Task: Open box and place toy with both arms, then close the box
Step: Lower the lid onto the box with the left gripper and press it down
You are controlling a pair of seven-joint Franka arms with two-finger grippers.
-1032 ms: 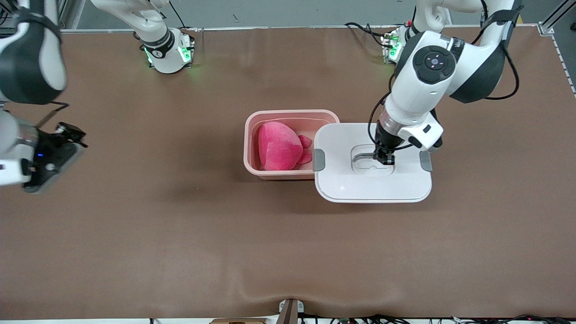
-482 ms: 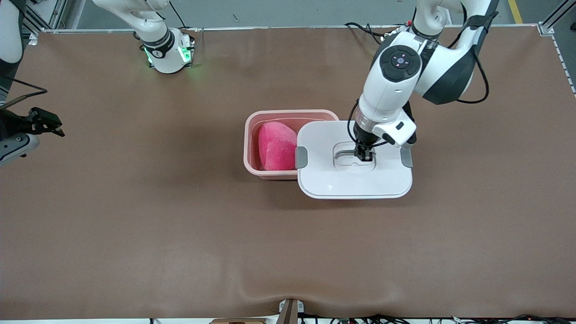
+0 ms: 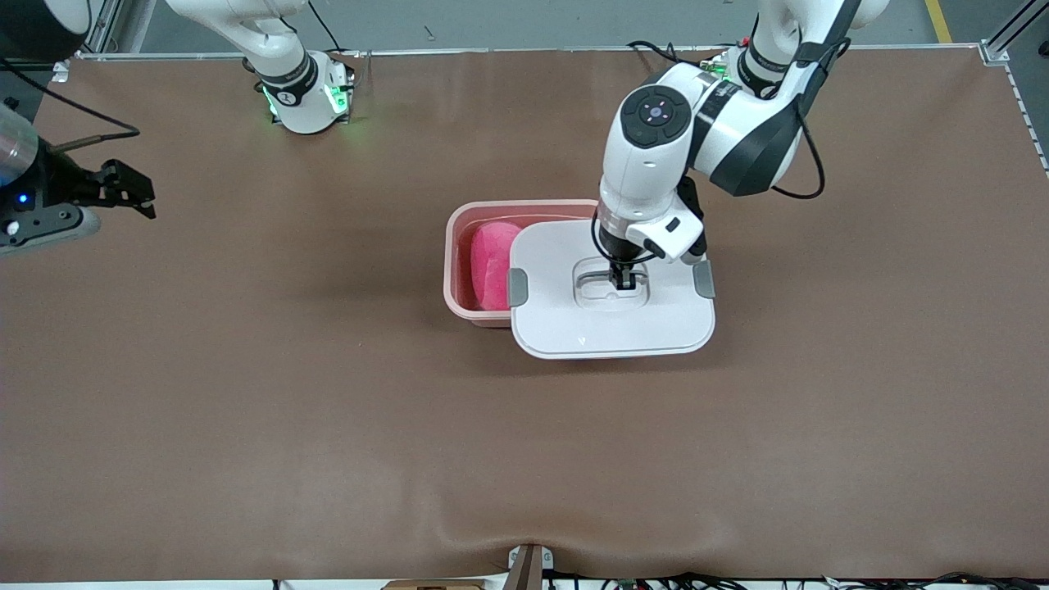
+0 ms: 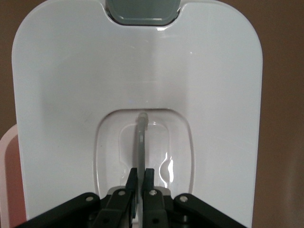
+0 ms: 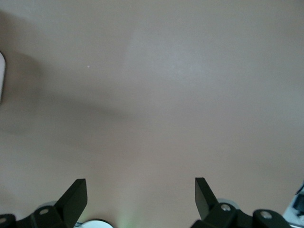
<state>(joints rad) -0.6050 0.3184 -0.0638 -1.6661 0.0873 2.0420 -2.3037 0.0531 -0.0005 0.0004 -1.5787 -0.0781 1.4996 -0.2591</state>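
Over box (image 3: 459, 270): one lid (image 3: 610, 319), left-gripped | one toy (image 3: 490, 266) | right spread

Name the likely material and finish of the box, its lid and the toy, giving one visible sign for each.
Box: probably opaque pink plastic, since its walls look smooth and nothing shows through them.
Lid: likely hard, glossy white plastic, with highlights around the recessed handle; grey clips at its ends look matte.
Toy: seems plush fabric, bright pink with a soft, fuzzy, non-reflective surface.
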